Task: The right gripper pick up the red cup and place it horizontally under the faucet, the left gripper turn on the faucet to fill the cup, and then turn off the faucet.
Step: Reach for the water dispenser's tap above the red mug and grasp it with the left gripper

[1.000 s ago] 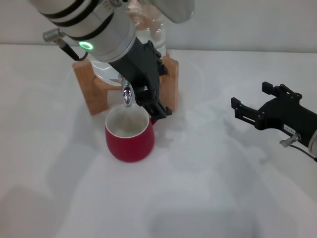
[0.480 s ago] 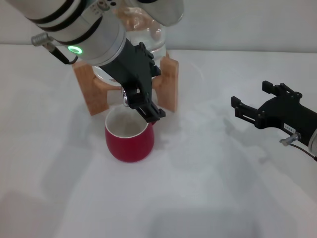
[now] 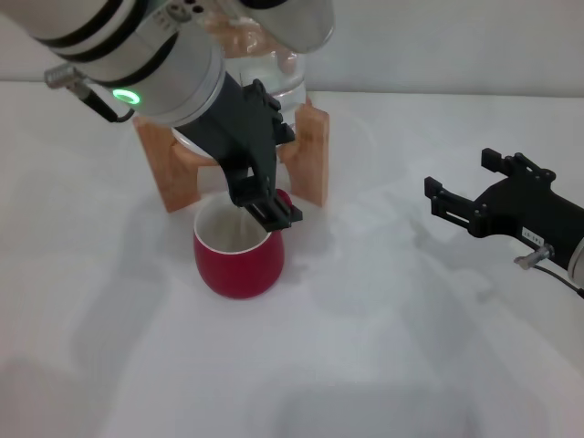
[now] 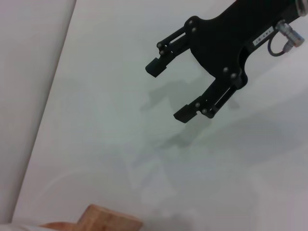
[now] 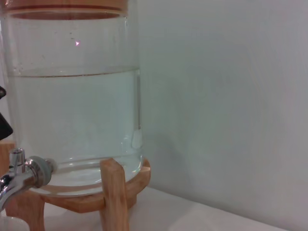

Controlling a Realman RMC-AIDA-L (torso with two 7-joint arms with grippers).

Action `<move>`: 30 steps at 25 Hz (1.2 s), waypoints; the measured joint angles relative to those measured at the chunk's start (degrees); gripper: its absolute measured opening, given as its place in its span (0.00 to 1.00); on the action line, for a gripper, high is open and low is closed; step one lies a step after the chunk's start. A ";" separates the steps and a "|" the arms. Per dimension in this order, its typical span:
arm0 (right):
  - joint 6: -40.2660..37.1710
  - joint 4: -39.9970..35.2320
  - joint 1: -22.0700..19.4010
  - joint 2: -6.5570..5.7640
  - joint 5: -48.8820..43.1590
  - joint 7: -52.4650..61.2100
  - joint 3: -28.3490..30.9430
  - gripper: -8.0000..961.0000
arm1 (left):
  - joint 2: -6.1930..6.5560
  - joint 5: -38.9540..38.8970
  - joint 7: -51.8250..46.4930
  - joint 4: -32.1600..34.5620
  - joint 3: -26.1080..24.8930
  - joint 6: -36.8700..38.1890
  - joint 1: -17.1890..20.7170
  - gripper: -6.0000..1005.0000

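Centre-left of head view: unlabelled black left gripper, finger state hidden, over the chrome faucet. Below, glossy red ceramic cup: rigid, slippery, fragile; grasp by rim. Right edge: labelled right gripper spread wide, empty.

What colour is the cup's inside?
Cream-white inside the red cup, which shows best in the head view.

Lab-like setup: bare white table, plain wall.
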 joint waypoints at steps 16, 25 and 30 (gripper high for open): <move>0.05 -0.48 0.37 0.00 0.08 0.00 0.22 0.90 | -0.08 -1.09 -1.76 1.49 1.23 -3.04 3.59 0.89; 0.04 -0.56 0.61 0.07 0.03 0.00 0.32 0.90 | -0.09 1.88 -1.72 1.16 1.26 -1.87 4.59 0.89; 0.04 -0.63 0.59 0.09 0.05 0.00 0.25 0.90 | -0.09 3.08 -1.66 0.15 1.43 -1.26 4.51 0.89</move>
